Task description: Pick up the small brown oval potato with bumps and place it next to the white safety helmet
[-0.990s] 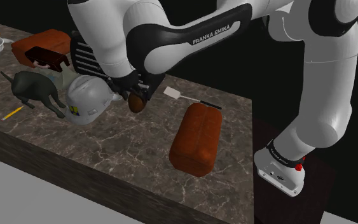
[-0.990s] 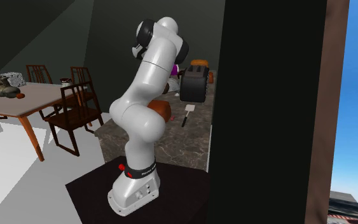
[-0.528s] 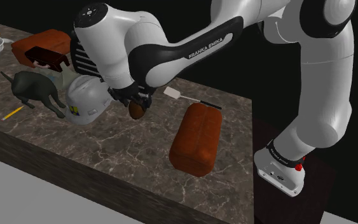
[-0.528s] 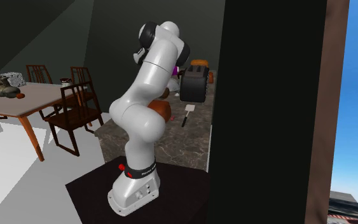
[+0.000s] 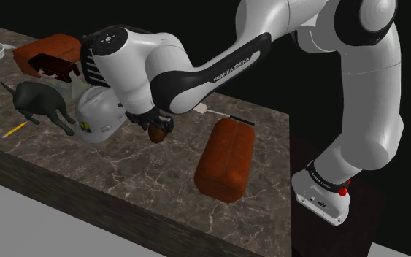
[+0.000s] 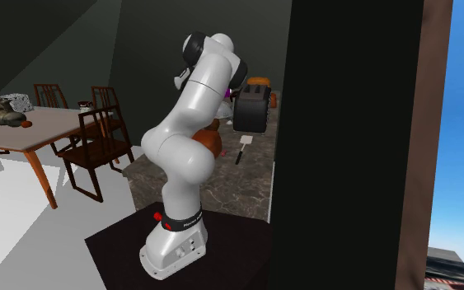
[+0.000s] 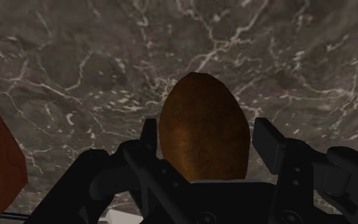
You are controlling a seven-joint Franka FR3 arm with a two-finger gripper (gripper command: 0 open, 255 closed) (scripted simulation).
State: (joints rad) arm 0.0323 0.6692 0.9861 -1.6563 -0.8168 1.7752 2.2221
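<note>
my gripper (image 7: 204,143) has its black fingers (image 7: 269,145) close on either side of the brown, bumpy, egg-shaped potato (image 7: 203,130); i can't tell if they pinch it. it hangs low over the veined dark marble counter (image 5: 145,166), just beside the rounded white helmet (image 5: 98,113).

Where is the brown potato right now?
In the shoulder view the potato is clasped in the gripper, low over the marble counter, between the white helmet on its left and the reddish-brown block on its right.
</note>
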